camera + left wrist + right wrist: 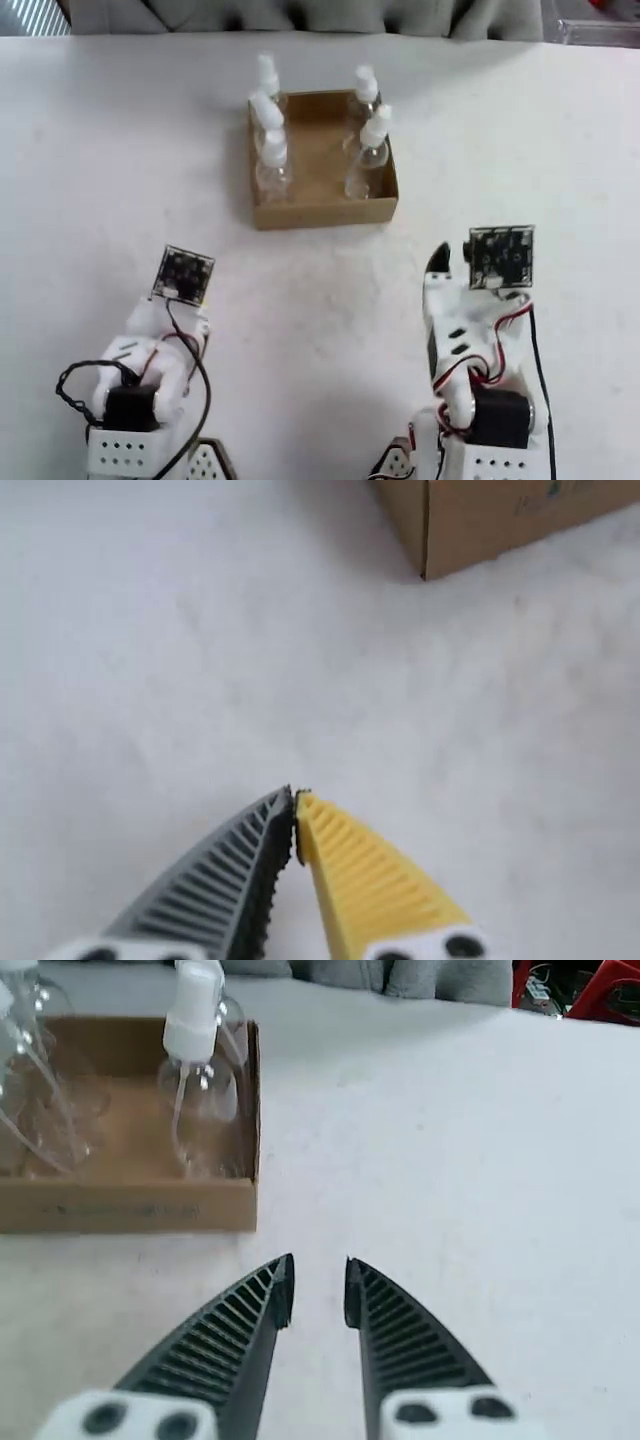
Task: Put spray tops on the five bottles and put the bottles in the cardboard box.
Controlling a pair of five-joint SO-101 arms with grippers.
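Counter [80, 150] first: the left claw [296, 798] is pinched shut on nothing, the cardboard box [325, 213] beyond it to the right. Five spray-topped bottles [272, 165] stand inside. The right claw [318, 1285], slightly parted and empty, sits near the box's right corner.

- A white table [100, 150] with a matte, faintly mottled top, lit evenly, so shadows on it are soft.
- Beyond the table's far edge, grey tufted upholstery [300, 15] in soft folds.
- Past the table's far left corner, a slatted panel [30, 12]; blind or vent, hard to tell.
- Past the table's far right corner, a clear plastic container [590, 30], with red objects [590, 990] and loose wires [540, 980] near it.
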